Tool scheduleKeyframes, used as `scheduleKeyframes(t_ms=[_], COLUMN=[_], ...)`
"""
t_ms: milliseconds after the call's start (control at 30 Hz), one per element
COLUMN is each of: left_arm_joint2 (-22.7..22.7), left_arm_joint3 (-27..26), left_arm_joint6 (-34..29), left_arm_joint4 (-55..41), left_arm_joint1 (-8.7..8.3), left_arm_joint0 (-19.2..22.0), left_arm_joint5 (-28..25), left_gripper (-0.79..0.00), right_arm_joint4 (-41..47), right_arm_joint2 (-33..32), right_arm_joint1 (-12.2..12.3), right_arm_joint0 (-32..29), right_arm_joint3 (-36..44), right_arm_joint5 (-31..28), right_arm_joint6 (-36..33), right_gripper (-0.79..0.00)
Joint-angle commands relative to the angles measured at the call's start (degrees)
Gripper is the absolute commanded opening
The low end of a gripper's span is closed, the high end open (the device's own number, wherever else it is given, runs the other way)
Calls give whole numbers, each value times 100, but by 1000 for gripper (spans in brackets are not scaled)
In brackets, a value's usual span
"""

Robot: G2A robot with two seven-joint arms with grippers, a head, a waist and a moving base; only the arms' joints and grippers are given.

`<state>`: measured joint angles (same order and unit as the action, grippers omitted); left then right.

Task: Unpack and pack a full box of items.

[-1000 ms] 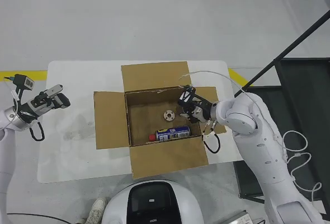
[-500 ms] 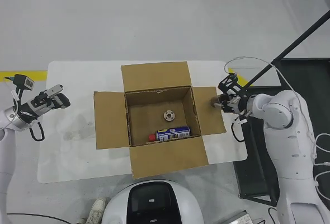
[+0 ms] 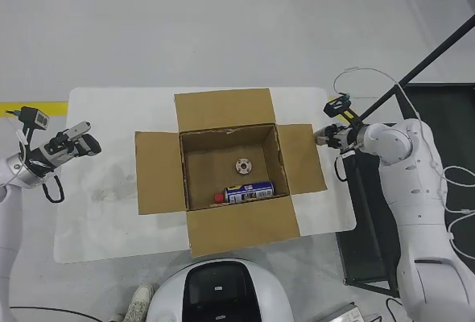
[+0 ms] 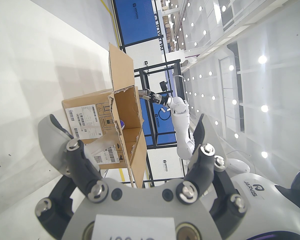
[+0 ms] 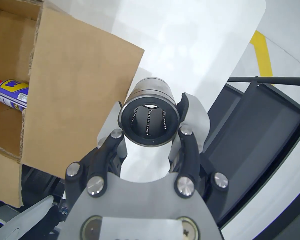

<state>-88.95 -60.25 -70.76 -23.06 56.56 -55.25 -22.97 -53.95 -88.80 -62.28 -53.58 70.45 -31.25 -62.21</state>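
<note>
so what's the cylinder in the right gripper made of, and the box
Cylinder: likely steel, smooth satin-grey shell, rows of shiny balls inside; the black end ring may be plastic or rubber. Box: brown cardboard, matte, with ragged torn flap edges.

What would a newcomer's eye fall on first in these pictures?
First, the open cardboard box in the middle of the table, with a can and a small ring on its floor. Next, the right jaws, shut on a steel sleeve above the table just beyond the box's flap. The left jaws stand open and empty at the table's opposite edge.
</note>
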Motion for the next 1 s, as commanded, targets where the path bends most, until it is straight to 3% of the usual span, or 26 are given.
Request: scheduleKeyframes(t_ms=[0,500,967], left_arm_joint2=[0,0,0], left_arm_joint3=[0,0,0], left_arm_joint6=[0,0,0], left_arm_joint4=[0,0,0], left_arm_joint1=[0,0,0], left_arm_joint0=[0,0,0], left_arm_joint5=[0,0,0], left_gripper=[0,0,0], right_arm_joint4=[-74,-288,-435], right_arm_joint2=[29,896,1527], right_arm_joint1=[16,-88,-255], right_arm_joint0=[123,1019,1475], right_arm_joint3=[-241,-2394,-3545], right_arm_joint5=[17,-17,145], right_arm_joint6=[53,876,1490], right_gripper=[-785,-785,-785])
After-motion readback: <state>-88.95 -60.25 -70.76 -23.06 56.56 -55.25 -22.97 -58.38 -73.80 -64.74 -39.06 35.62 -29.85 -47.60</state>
